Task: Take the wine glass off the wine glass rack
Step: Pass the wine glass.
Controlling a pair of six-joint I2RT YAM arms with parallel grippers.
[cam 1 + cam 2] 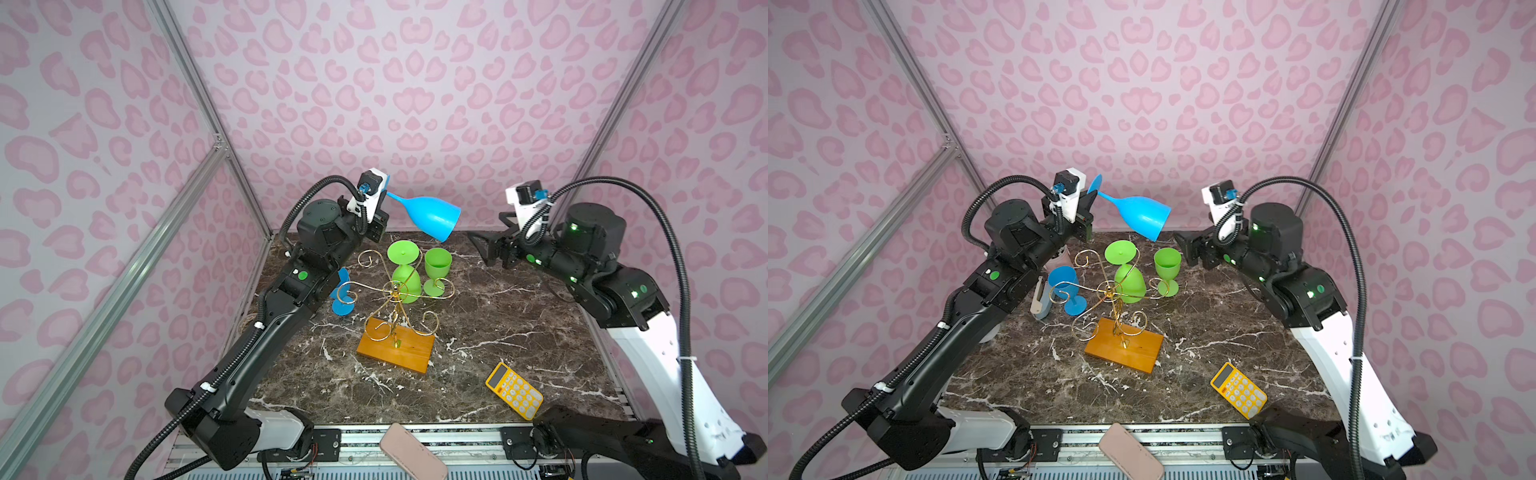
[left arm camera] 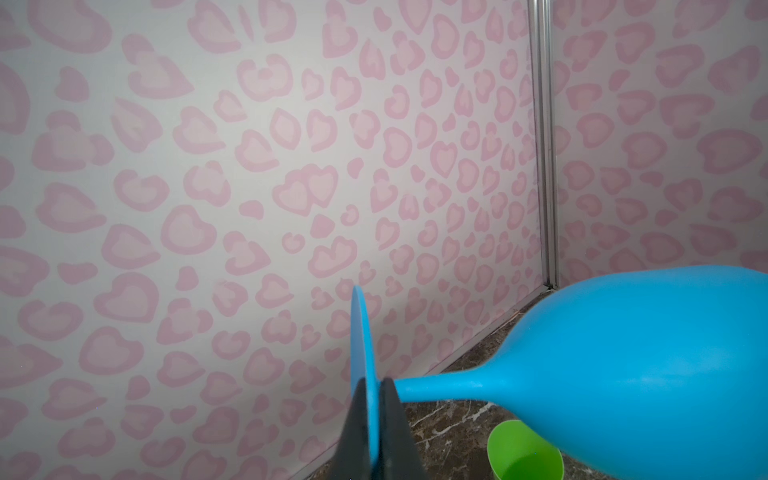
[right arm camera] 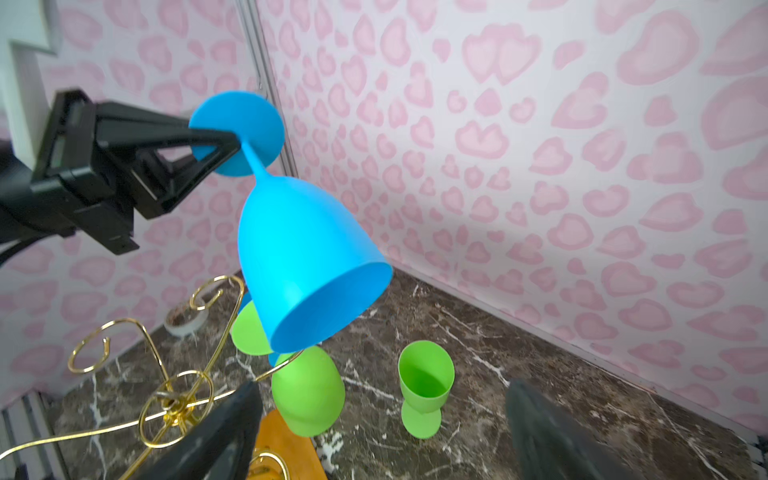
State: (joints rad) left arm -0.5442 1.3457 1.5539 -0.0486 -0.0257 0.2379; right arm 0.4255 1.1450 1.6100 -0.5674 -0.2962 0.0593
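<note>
Pincers: your left gripper point(image 2: 376, 386) clamps the round foot of the blue plastic wine glass point(image 1: 434, 216), aloft; your right gripper point(image 3: 382, 386) gapes wide, empty.

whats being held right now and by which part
The left gripper pinches the blue wine glass by its round foot. The right gripper is open, holding nothing.

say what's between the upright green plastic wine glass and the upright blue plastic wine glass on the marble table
An upside-down green plastic wine glass hanging on the gold wire rack with a wooden base; both top views show it.
</note>
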